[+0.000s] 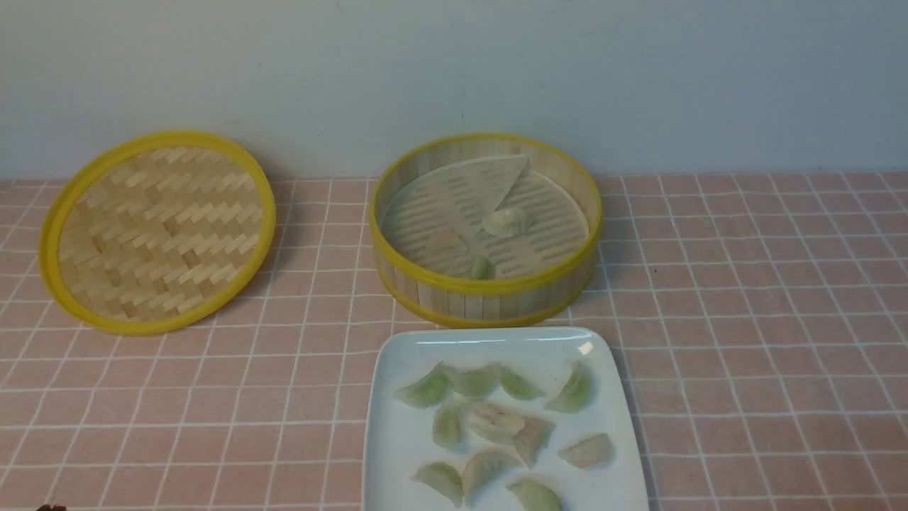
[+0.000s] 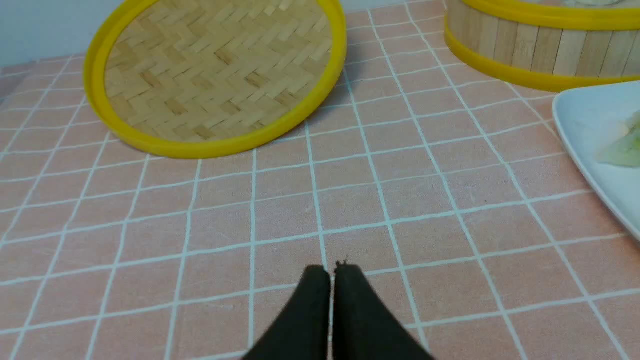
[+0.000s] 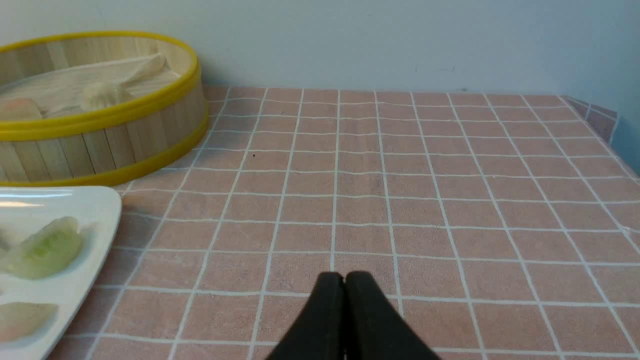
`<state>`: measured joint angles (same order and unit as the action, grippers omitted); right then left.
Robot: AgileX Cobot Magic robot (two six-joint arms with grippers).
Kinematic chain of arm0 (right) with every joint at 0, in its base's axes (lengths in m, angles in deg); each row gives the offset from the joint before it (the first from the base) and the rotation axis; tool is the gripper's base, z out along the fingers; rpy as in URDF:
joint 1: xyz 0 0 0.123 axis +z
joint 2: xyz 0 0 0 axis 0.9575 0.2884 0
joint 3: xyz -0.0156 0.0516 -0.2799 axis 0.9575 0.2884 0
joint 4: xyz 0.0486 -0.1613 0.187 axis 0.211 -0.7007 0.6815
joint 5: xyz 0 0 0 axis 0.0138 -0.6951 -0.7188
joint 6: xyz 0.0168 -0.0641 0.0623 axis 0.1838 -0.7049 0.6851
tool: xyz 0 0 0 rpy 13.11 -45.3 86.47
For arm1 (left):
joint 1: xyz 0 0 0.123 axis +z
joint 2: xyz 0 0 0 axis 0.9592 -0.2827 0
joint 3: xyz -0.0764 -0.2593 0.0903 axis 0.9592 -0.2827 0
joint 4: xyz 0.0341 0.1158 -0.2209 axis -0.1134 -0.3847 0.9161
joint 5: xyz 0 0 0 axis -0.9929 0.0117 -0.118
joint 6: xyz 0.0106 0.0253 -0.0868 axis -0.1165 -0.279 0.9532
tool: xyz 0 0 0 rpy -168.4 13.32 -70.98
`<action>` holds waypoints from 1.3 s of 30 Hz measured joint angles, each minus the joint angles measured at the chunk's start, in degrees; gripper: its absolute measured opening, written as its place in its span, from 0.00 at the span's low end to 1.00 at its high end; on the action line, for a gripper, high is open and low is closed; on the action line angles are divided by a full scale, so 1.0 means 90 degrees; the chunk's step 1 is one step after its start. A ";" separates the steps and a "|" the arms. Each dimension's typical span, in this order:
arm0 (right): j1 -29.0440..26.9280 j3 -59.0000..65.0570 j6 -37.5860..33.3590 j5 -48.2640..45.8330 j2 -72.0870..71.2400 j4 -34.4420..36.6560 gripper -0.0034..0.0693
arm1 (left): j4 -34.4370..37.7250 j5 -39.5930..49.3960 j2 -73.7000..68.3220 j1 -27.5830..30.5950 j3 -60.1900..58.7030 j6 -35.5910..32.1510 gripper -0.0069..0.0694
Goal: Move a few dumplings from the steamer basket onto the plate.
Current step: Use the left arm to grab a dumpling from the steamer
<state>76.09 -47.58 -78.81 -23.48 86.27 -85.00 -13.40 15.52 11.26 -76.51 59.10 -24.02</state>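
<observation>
The steamer basket stands at the back centre with three dumplings on its pale liner, part of which is folded up. The white plate lies in front of it and holds several dumplings. The basket's wall and the plate's edge show in the left wrist view. The basket and plate also show in the right wrist view. My left gripper is shut and empty over the cloth. My right gripper is shut and empty, right of the plate. Neither gripper shows in the front view.
The flat woven lid leans at the back left; it also shows in the left wrist view. A pink checked cloth covers the table. A pale wall runs behind, and the cloth's far corner lies to the right.
</observation>
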 joint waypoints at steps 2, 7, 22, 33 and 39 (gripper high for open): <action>0.0000 0.0000 0.0000 0.0000 0.0000 0.0000 0.03 | 0.0000 0.0000 0.0000 0.0000 0.0000 0.0000 0.08; 0.0000 0.0000 0.0000 0.0000 0.0000 0.0000 0.03 | 0.0000 0.0000 0.0000 0.0000 0.0000 0.0000 0.08; 0.0000 0.0000 0.0000 0.0000 0.0000 0.0000 0.03 | 0.1475 -0.2403 0.0000 0.0000 -0.0021 0.0740 0.08; 0.0000 0.0000 0.0000 0.0000 0.0000 0.0000 0.03 | 0.2094 -0.5814 0.0000 0.0000 -0.0015 0.0821 0.08; 0.0000 0.0000 0.0007 0.0000 0.0000 0.0008 0.03 | 0.2106 -0.5691 0.0000 0.0000 -0.0005 0.1091 0.08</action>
<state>76.09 -47.58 -78.74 -23.48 86.27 -84.93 5.56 -35.70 11.26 -76.51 59.06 -14.20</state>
